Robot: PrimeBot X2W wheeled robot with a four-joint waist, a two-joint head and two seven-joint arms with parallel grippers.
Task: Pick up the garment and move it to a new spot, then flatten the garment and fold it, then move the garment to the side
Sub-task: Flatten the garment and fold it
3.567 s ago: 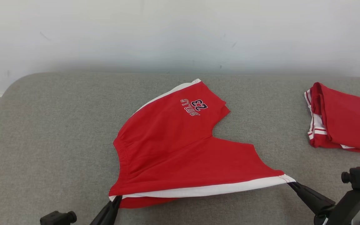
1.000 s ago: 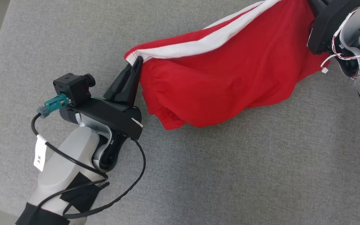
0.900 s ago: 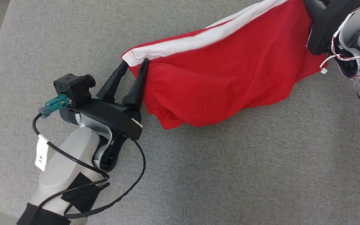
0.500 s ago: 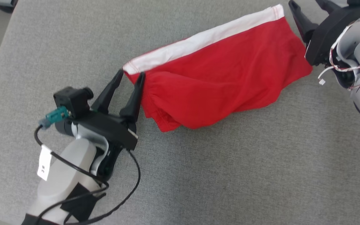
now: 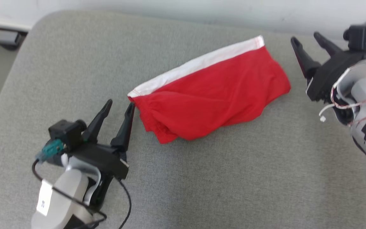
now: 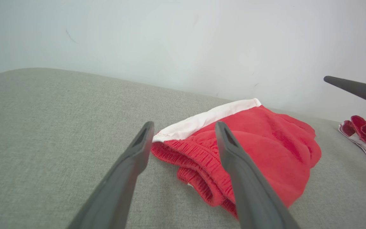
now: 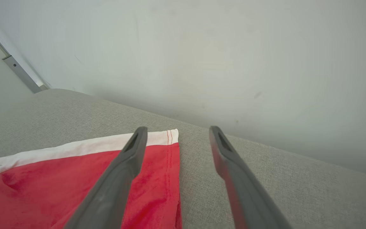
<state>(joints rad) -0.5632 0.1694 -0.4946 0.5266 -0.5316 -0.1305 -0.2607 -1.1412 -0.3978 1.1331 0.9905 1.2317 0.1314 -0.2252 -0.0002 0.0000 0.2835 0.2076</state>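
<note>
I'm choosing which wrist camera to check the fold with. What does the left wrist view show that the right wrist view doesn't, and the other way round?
Left wrist view: the bunched elastic waistband of the red shorts, a second red-and-white garment at the right edge, and a dark finger of the right tool.
Right wrist view: the stitched corner of the white band, and a metal rail by the wall.
Shared: the shorts with their white band lying on the grey pad, with the pale wall behind.

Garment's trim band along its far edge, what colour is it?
White, on a red garment; the head view shows the band best.
</note>
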